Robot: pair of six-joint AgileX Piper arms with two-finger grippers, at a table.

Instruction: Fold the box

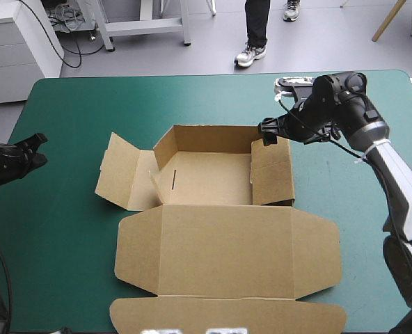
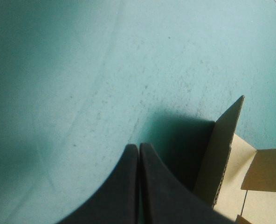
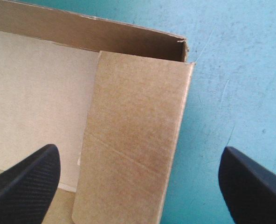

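Right hand (image 1: 270, 133), fingers spread wide and empty, hovers over the upper-right corner of the brown box (image 1: 209, 177), mid-frame on the teal-green counter (image 1: 67, 264). Left hand (image 1: 26, 156), closed on nothing, sits at frame left, arm cut off. Box runs lengthwise left to right, lid (image 1: 227, 243) flat below.

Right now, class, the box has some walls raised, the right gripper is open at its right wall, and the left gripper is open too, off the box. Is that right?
No: the left gripper is shut, not open, as the left wrist view shows. The rest holds for the box and the open right gripper.
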